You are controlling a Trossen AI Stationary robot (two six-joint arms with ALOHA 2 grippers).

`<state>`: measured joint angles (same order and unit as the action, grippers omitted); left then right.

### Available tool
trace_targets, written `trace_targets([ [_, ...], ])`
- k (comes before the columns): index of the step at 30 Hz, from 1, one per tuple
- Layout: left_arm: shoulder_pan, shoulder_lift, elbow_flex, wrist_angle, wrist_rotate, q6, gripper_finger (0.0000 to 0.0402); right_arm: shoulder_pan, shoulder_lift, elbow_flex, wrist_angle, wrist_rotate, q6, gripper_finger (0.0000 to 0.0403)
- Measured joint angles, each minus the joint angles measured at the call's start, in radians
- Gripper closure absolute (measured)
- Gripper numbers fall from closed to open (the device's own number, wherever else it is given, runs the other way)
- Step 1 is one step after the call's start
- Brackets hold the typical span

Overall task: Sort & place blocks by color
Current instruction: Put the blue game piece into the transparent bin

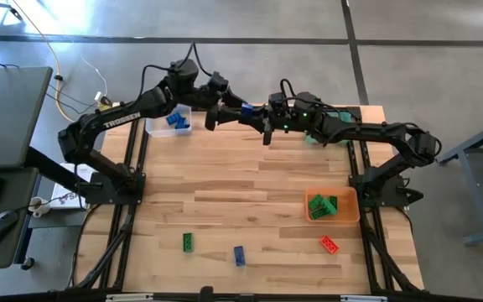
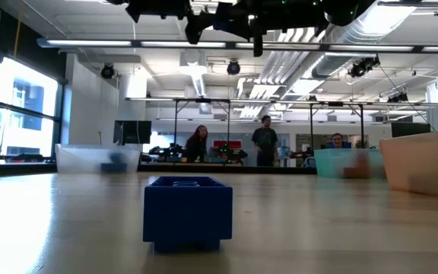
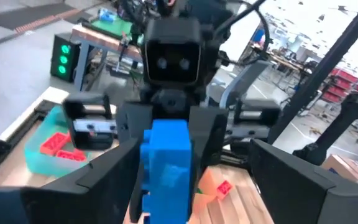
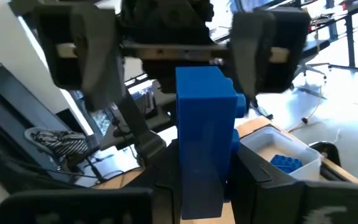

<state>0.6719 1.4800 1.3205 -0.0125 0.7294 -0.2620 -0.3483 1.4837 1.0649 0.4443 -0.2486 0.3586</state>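
A blue block (image 1: 246, 108) hangs in the air over the far middle of the table, where my two arms meet. My right gripper (image 1: 260, 114) comes from the right and is shut on it. My left gripper (image 1: 231, 109) faces it from the left and is open. Its grey pads (image 4: 86, 56) stand wide on either side of the block's far end without touching. On the near part of the table lie a green block (image 1: 188, 242), another blue block (image 1: 239, 256) and a red block (image 1: 329, 244), each flat on the wood. My right gripper pinches the blue block between its two fingers (image 4: 163, 158), on two opposite faces of the end nearer its wrist (image 4: 194, 186). The fingers reach in level from the table's right side. The block is lifted clear, and its free end (image 3: 166, 143) points toward the left gripper.
A clear bin (image 1: 159, 126) with blue blocks stands at the far left. An orange bin (image 1: 348, 212) with green blocks stands at the right. A teal bin (image 3: 39, 158) with red blocks sits under my right arm. People stand in the room beyond the table (image 2: 265, 144).
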Motion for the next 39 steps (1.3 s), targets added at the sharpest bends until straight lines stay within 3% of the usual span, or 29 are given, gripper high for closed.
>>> trace_targets([
  [6,-0.009,0.034,0.000,0.039,-0.002,0.001,0.0117,-0.012,0.000,0.000,0.000,-0.041,0.005,0.0337],
  [10,-0.009,0.058,0.000,0.110,-0.018,-0.029,0.0147,-0.012,0.000,0.000,0.000,-0.043,0.007,0.0337],
  [21,-0.017,0.082,0.000,0.116,-0.018,-0.014,0.0332,-0.022,0.000,0.000,-0.004,-0.028,0.035,0.0336],
  [28,-0.008,0.083,0.000,0.107,-0.027,0.000,0.0336,-0.033,0.000,0.000,-0.023,-0.030,0.041,0.0319],
  [39,0.039,0.077,0.000,-0.030,-0.024,0.089,0.0336,-0.033,0.000,0.001,-0.067,0.032,0.089,0.0224],
])
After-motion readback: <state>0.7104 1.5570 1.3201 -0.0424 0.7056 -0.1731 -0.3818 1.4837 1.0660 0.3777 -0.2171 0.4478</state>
